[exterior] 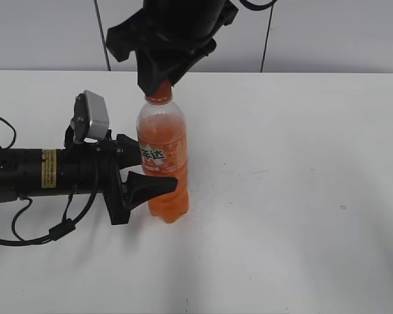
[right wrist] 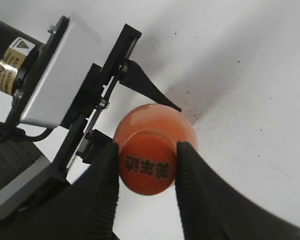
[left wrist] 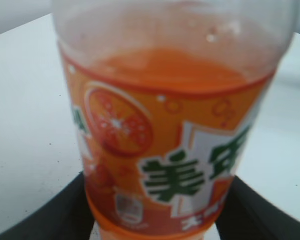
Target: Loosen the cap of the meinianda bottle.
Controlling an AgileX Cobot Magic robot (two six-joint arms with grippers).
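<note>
Bottle upright: the meinianda bottle stands on the white table left of the middle, its long axis vertical and its neck pointing straight up. The right wrist view looks down that axis, so the cap faces the lens, with dark characters printed on its orange top.

Orange liquid fills the bottle to a level just above the label; the shoulder above it is clear plastic with a few droplets clinging inside, as the left wrist view shows.

The left gripper reaches in level from the left. Its jaws straddle the labelled body, one finger in front and one behind, and in the left wrist view both dark fingers press against the bottle's sides, so it has hold of the bottle.

The right gripper comes down from above. Its jaws are closed to the cap's width, one black finger against each side of the cap. In the exterior view the cap is almost wholly covered by them, with only its orange lower part showing beneath.
</note>
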